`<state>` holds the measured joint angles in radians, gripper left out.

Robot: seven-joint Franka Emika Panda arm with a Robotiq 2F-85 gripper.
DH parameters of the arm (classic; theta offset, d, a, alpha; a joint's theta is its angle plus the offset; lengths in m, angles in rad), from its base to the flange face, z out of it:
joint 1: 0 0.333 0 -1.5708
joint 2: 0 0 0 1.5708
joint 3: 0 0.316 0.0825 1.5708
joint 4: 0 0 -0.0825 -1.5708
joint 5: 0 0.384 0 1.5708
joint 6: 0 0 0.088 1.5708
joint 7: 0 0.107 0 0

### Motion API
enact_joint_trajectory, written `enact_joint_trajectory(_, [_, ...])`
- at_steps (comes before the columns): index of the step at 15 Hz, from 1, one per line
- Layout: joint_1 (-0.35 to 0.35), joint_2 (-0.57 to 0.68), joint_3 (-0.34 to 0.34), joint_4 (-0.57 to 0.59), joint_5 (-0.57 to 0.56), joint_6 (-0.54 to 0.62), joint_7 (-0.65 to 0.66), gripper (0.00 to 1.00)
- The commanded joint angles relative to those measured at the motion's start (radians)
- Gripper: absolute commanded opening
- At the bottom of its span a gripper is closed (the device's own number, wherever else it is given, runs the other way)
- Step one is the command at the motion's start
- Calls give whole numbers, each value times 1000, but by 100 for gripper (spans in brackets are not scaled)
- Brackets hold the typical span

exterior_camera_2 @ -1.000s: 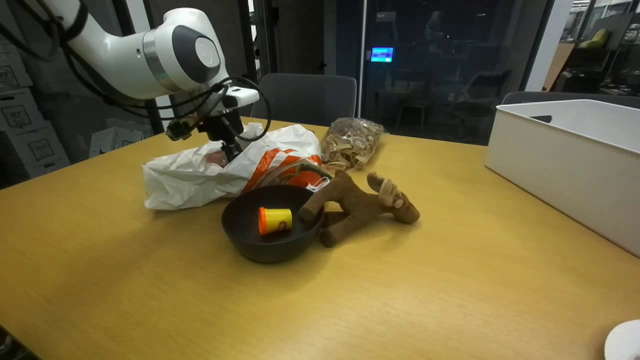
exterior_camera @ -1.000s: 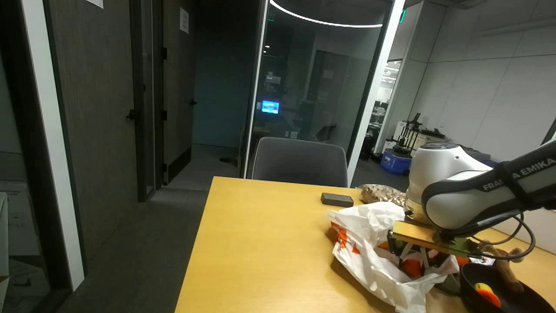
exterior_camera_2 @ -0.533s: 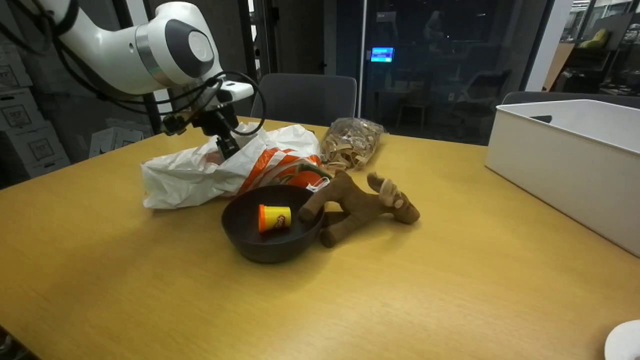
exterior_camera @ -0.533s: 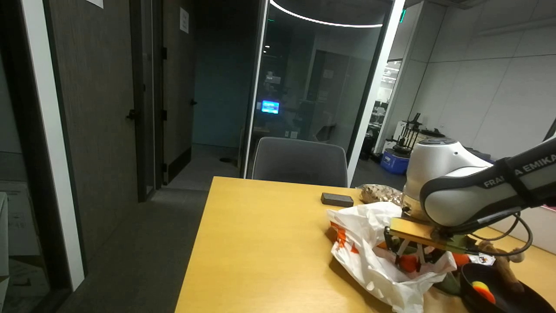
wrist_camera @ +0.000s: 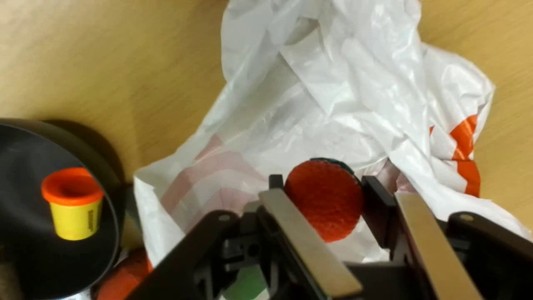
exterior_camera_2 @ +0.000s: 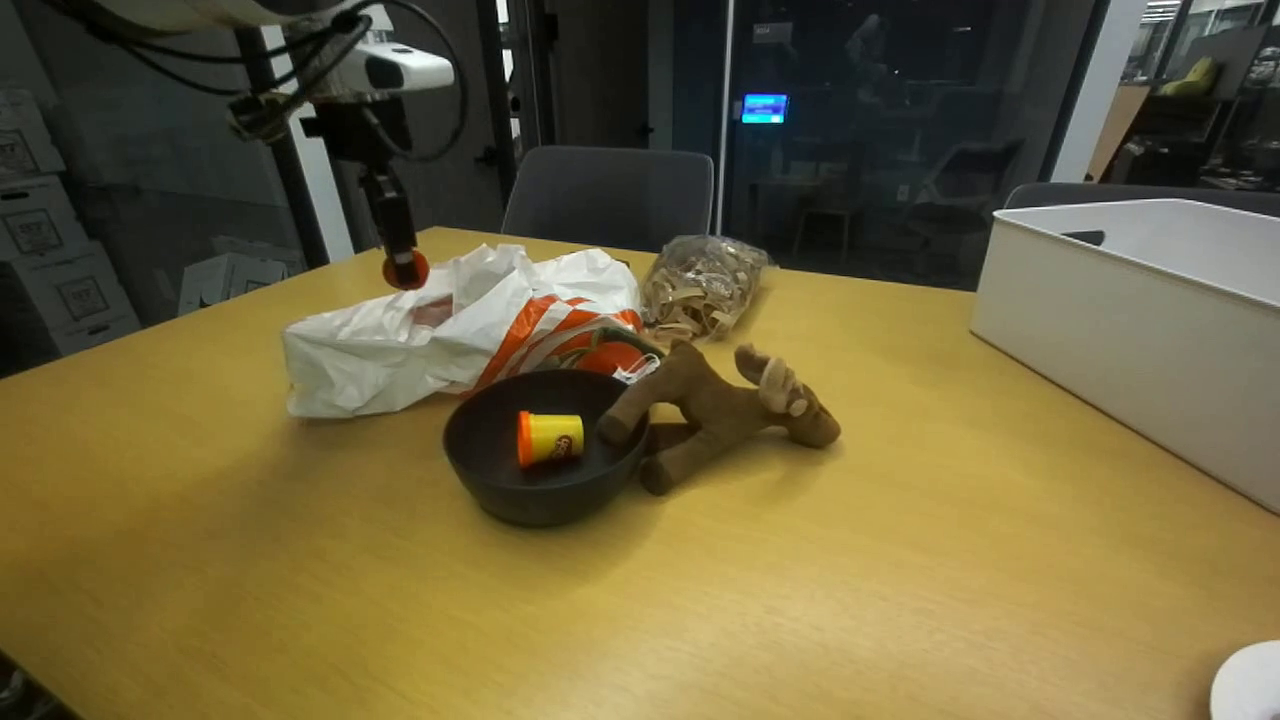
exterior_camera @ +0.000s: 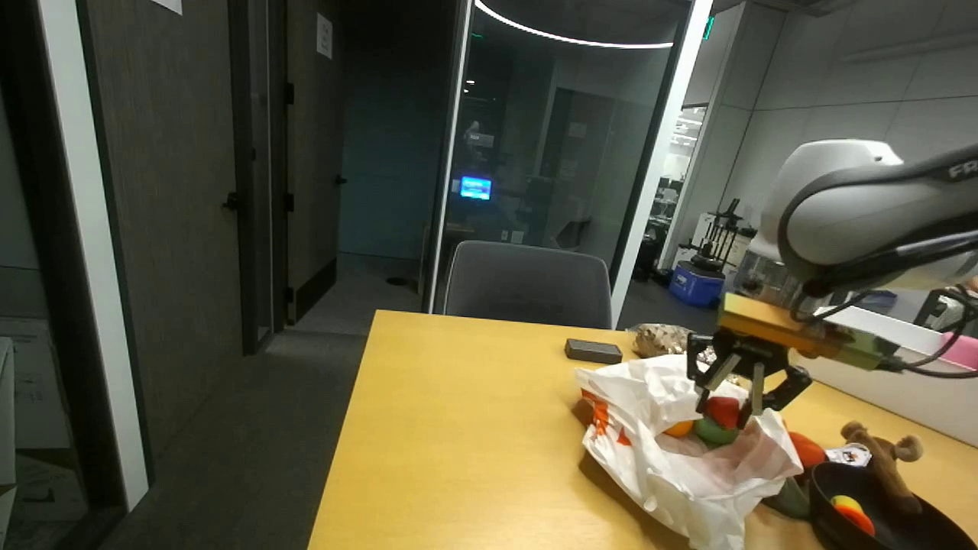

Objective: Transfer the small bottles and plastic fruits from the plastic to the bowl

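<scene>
My gripper (wrist_camera: pixel 320 187) is shut on a round red plastic fruit (wrist_camera: pixel 327 202) and holds it above the white plastic bag (wrist_camera: pixel 308 121). The red fruit also shows in both exterior views (exterior_camera: pixel 723 411) (exterior_camera_2: pixel 421 269). An orange fruit (exterior_camera: pixel 678 428) and a green one (exterior_camera: pixel 717 434) lie in the bag's opening. The black bowl (exterior_camera_2: pixel 540 503) stands beside the bag, apart from the gripper. A small yellow tub with an orange lid (exterior_camera_2: pixel 556 438) lies on its side in it. The bag's deeper inside is hidden.
A brown plush moose (exterior_camera_2: pixel 720 405) has one leg over the bowl's rim. A red-orange round thing (exterior_camera: pixel 808 449) sits between bag and bowl. A clear bag of tan pieces (exterior_camera_2: pixel 705 285) and a dark block (exterior_camera: pixel 593 351) lie behind. A white bin (exterior_camera_2: pixel 1110 320) stands at one side.
My gripper has risen out of the bag with the red fruit between its fingers. The bag, bowl and moose stay in place. The tub in the bowl shifted very slightly.
</scene>
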<state>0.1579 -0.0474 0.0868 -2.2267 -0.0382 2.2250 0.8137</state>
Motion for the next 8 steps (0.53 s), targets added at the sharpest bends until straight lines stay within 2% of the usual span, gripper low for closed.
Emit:
enact_joint_trajectory(1, [-42,-169,3,-33,11,-187,-9,24])
enact_joint_trajectory(4, [-103,-238,5,-61,-45,-280,67,24])
enact_joint_trajectory(8, [-183,-238,10,-123,-144,-261,187,24])
